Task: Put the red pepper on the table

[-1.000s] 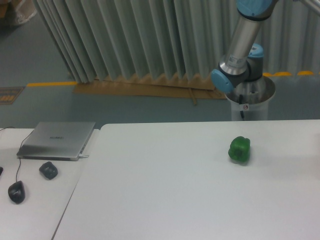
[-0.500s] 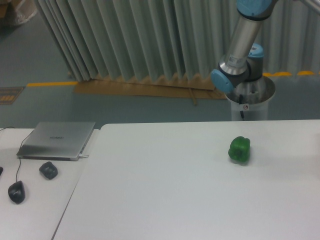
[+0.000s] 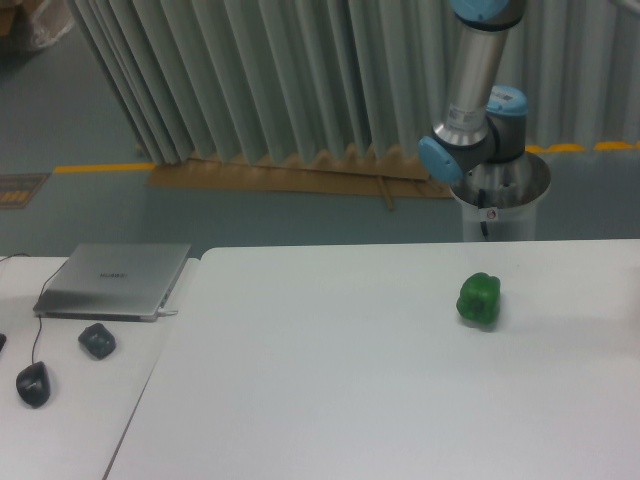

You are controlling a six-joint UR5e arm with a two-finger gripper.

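We are seeing only the arm behind the table, so the gripper, its jaws and the red pepper are staying out of view.

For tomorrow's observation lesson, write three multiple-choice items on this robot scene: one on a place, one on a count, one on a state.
1. Where does the green pepper lie?
A. on the laptop
B. on the large white table, right of its middle
C. on the floor

2. How many peppers show on the table?
A. one
B. two
C. three

3. In what state is the laptop on the side desk?
A. open
B. closed flat
C. standing on edge

Answers: 1 B, the pepper rests on the tabletop toward the right. 2 A, only the green one shows; no red pepper is visible. 3 B, its grey lid lies shut.
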